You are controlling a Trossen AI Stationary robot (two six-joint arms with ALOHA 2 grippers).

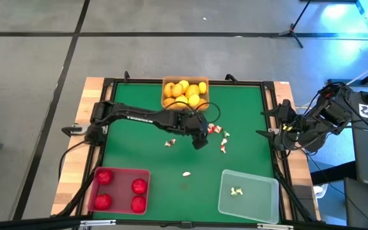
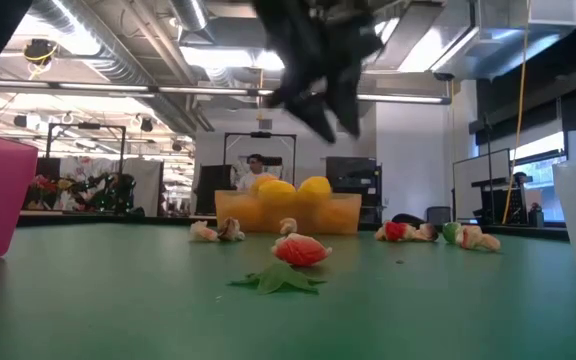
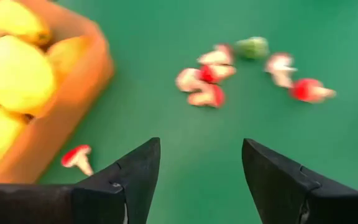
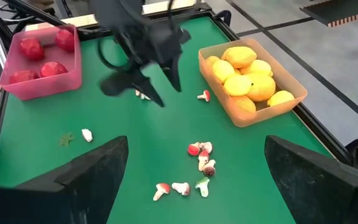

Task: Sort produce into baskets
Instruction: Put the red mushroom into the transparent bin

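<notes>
From above we are seeing our left gripper (image 1: 200, 135) spread empty over the mat, while its wrist view is showing 1 green bit (image 3: 252, 47) among red ones.

A green tabletop (image 1: 139, 147) seen from above. The left arm reaches across to mid-table, its tool (image 1: 200, 135) just near of an orange basket (image 1: 185, 81) of yellow fruit at the far edge. Small red-and-white pieces (image 1: 221, 134) lie scattered beside it. A red basket (image 1: 119, 190) with four red fruits sits near-left, a clear basket (image 1: 248, 193) near-right.
</notes>
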